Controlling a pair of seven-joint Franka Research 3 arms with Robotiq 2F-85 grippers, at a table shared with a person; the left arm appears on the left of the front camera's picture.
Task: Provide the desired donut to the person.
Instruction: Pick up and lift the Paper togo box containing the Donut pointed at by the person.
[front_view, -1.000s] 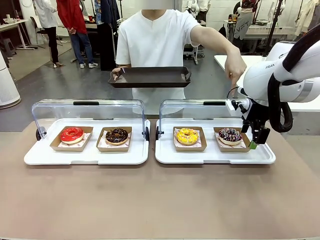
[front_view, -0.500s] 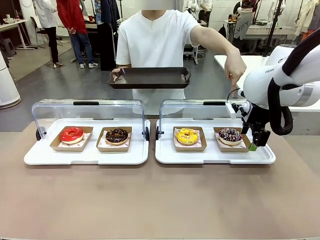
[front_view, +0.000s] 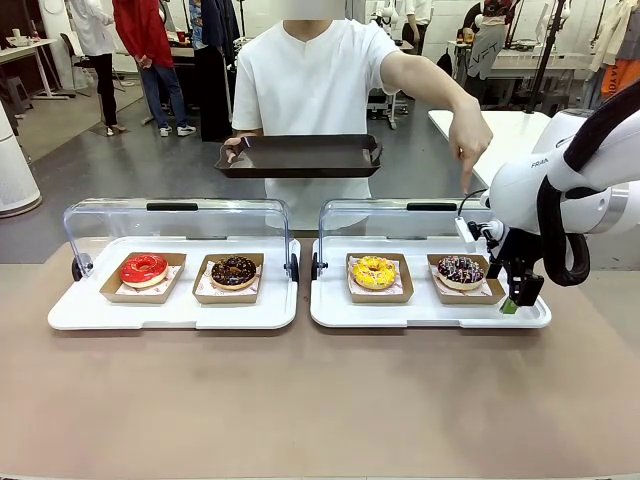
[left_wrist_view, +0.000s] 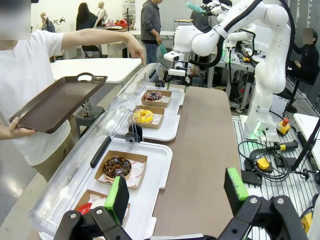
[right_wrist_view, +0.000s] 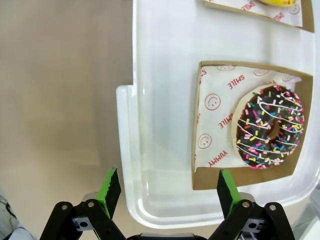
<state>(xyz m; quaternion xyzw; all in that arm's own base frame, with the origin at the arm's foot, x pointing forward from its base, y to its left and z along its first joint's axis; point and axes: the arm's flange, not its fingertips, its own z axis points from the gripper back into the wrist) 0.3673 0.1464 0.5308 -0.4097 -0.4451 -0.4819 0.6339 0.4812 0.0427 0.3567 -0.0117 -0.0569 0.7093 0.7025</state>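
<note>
Person: the person (front_view: 310, 85), in a white shirt, stands at the top centre of the front view, behind the worktop (front_view: 320, 400).
Brown tray: the person holds the brown tray (front_view: 300, 156) level at chest height, with one of their hands at its left end in the frame.
Pointing hand: the person's other arm stretches toward the upper right of the frame. The pointing hand (front_view: 468, 135) aims its index finger down, above the right end of the right white tray (front_view: 430, 318).
Donuts: there are four, each in its own open cardboard box. The red donut (front_view: 143, 268) and the chocolate donut (front_view: 234, 270) sit on the left white tray (front_view: 170, 318). The yellow donut (front_view: 374, 271) and the sprinkled donut (front_view: 460, 268) sit on the right one.
Lids: both clear lids (front_view: 180, 225) are swung up behind the trays.
Sprinkled donut: it is in the rightmost box, at the right centre of the front view. In the right wrist view it lies in the right half of the frame, on smiley-printed paper.
Right hand: the right hand (front_view: 515, 298) points down at the right end of the right white tray, just beside the sprinkled donut's box. Its fingers are spread wide and hold nothing. In its wrist view one green pad hangs over bare worktop just outside the tray rim and the other over the box's near edge. The donut lies up and to the right of the gap, not within it.
Left hand: the left hand (left_wrist_view: 176, 192) is at the bottom of the left wrist view, spread wide and holding nothing. One pad is in front of the left white tray and the other in front of the worktop.
</note>
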